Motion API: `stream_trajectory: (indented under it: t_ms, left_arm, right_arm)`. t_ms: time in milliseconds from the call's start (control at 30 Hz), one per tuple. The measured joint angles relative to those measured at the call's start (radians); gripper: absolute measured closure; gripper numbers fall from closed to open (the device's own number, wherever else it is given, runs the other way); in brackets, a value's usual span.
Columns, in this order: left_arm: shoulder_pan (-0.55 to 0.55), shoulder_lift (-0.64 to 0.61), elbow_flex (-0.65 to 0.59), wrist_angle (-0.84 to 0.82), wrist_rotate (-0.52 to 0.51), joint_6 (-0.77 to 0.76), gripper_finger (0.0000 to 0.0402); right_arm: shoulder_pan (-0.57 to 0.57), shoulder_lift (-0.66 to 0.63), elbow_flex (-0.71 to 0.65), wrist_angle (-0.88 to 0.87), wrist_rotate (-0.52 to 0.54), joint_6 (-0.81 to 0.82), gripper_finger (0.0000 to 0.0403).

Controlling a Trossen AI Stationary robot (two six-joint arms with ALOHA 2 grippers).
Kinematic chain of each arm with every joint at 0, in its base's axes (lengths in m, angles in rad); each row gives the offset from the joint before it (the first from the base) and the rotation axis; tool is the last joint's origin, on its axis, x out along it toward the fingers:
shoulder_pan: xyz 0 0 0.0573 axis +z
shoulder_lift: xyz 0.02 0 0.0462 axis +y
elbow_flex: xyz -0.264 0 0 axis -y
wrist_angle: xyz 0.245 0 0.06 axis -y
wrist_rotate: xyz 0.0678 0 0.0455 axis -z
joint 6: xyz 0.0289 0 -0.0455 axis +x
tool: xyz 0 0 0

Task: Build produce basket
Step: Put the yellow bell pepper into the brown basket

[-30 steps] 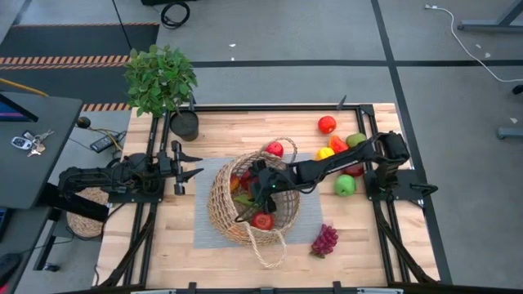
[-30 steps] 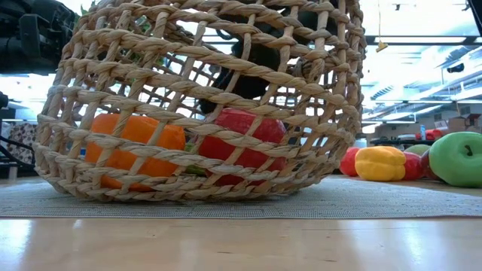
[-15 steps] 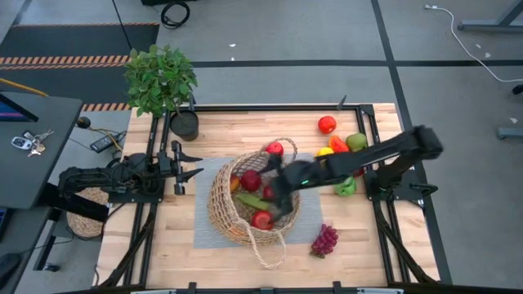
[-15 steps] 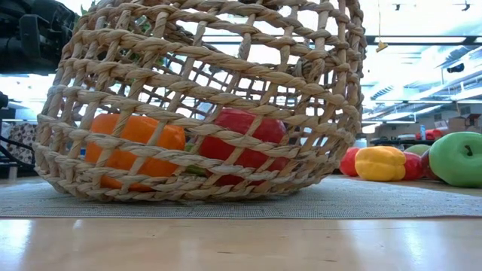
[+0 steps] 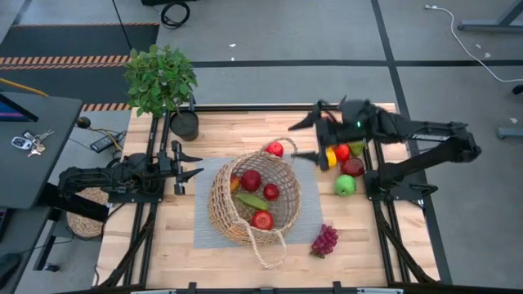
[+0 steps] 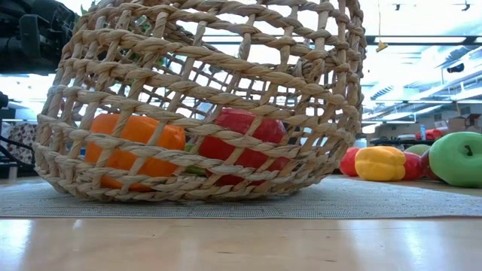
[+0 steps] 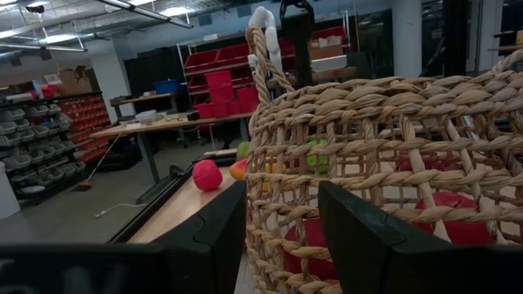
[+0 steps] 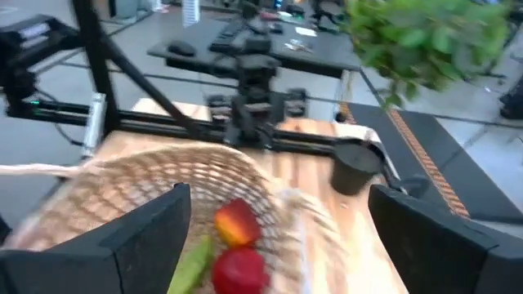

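Our right gripper (image 5: 304, 137), a dark two-finger claw, sits right of centre in the upper half of the high view, with its fingers spread wide and nothing between them. It hangs above the wooden tabletop (image 5: 245, 126), just past the upper right rim of the basket and close to a red apple (image 5: 275, 149) that rests against that rim. Directly to the right of the claw, under the arm, lies a small cluster of loose produce: a yellow pepper (image 5: 328, 153), a bright red fruit (image 5: 342, 152), a darker red one (image 5: 352, 167) and a green apple (image 5: 346, 184).

Moving toward the middle of the frame, we see the large round tan wicker basket (image 5: 221, 214) on a grey woven mat (image 5: 203, 233), with one looped handle at the top and one at the bottom. Inside it lie a dark red apple (image 5: 251, 180), a small red fruit (image 5: 270, 192), another red fruit (image 5: 262, 220), a green cucumber (image 5: 253, 201) and a bit of orange (image 5: 235, 184) near the left wall. In the low view the basket wall (image 6: 203, 98) fills the left and middle of the frame, with an orange piece (image 6: 135, 139) and a red piece (image 6: 241, 139) behind the weave.

A bunch of purple grapes (image 5: 324, 240) lies at the lower right of the mat.

At the left edge of the table, our left gripper (image 5: 189, 162) waits with its fingers apart, pointing toward the basket. A leafy green potted plant (image 5: 161, 79) in a black pot (image 5: 185, 125) stands at the upper left corner.
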Motion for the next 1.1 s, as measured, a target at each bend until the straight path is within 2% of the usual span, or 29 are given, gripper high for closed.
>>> stream_trajectory:
  t_ms: [133,267,367,533,700,867,967,1100]
  left_arm:
    - [0.0,0.0,0.0,0.0,0.0,0.0,0.0241]
    - [0.0,0.0,0.0,0.0,0.0,0.0,0.0241]
    - [0.0,0.0,0.0,0.0,0.0,0.0,0.0241]
    - [0.0,0.0,0.0,0.0,0.0,0.0,0.0241]
    - [0.0,0.0,0.0,0.0,0.0,0.0,0.0241]
    - [0.0,0.0,0.0,0.0,0.0,0.0,0.0241]
    - [0.0,0.0,0.0,0.0,0.0,0.0,0.0241]
    - [0.0,0.0,0.0,0.0,0.0,0.0,0.0241]
  right_arm:
    - [-0.177,-0.018,-0.013,0.062,-0.158,0.005,0.003]
    - [-0.311,0.042,-0.014,0.06,-0.189,0.009,0.0031]
    - [-0.364,0.116,-0.032,0.01,-0.198,0.02,0.0031]
    - [-0.411,0.248,-0.067,-0.11,-0.125,-0.018,0.0031]
    - [-0.446,0.305,-0.067,-0.257,-0.07,-0.045,0.0031]
    - [-0.464,0.296,-0.073,-0.345,-0.05,0.037,0.0031]
    - [-0.462,0.268,-0.134,-0.349,-0.038,0.118,0.0031]
    - [-0.448,0.186,-0.246,-0.339,0.054,0.207,0.0032]
